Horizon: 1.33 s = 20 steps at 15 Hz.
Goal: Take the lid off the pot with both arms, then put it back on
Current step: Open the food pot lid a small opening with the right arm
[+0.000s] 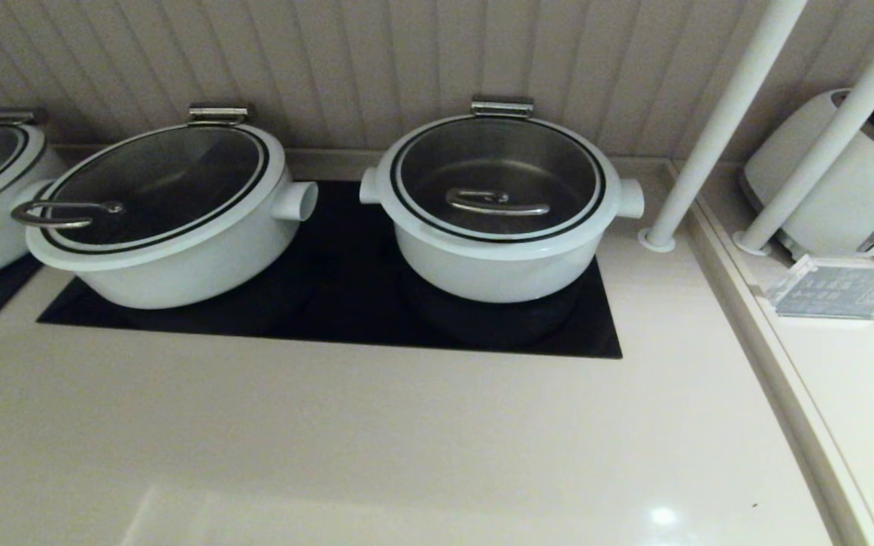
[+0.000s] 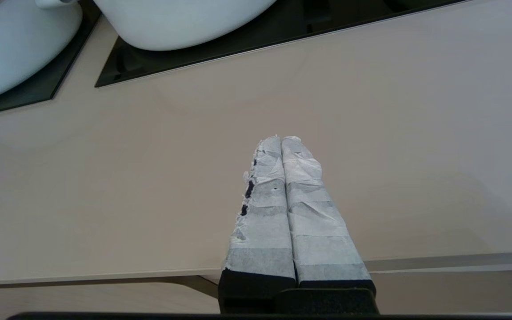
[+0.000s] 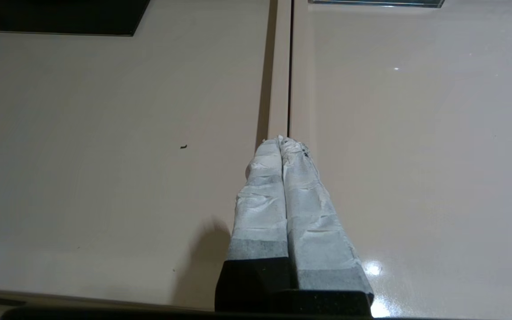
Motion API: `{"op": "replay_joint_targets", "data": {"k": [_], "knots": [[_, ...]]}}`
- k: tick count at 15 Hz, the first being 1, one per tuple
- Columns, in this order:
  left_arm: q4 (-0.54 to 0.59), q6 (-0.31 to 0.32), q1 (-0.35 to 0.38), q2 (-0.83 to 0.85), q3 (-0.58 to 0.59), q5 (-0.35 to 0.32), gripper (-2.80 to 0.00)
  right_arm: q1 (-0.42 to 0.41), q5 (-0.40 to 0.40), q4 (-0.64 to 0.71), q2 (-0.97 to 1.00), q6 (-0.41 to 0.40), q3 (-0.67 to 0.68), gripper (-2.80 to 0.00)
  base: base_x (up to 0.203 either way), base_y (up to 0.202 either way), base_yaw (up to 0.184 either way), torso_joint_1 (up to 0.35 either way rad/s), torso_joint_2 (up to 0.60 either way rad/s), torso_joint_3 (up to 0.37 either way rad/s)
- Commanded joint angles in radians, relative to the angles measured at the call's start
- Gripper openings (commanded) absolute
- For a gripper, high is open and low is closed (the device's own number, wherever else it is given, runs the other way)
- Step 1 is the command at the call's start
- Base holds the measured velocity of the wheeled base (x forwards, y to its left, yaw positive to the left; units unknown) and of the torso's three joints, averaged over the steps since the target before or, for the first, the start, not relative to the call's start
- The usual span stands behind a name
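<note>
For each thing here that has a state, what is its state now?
lid: closed, sitting flat on the pot.
pot: covered, on the black hob.
wider pot: covered by its own lid.
left gripper: shut, empty, over the counter.
right gripper: shut, empty, over the counter.

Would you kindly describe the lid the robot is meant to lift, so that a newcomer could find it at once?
Find the black cooktop panel set into the beige counter; two white pots stand on it. The lid sits closed on the right-hand pot, nearest the white poles. Its curved steel bar handle sits at the centre, whereas the wider left lid carries a loop handle at its edge.
</note>
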Motion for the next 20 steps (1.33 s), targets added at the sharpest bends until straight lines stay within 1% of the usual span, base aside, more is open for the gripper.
{"op": "replay_joint_targets", "data": {"k": [1,20], "knots": [[-0.001,0.001,0.0,0.0,0.0,0.001,-2.8,0.0,0.0,0.002,0.0,0.0,0.0,-2.8,0.0,0.0,0.0,0.0,0.0,0.0],[-0.001,0.001,0.0,0.0,0.0,0.001,-2.8,0.0,0.001,0.002,0.0,-0.005,0.0,-2.8,0.0,0.0,0.0,0.0,0.0,0.0]]}}
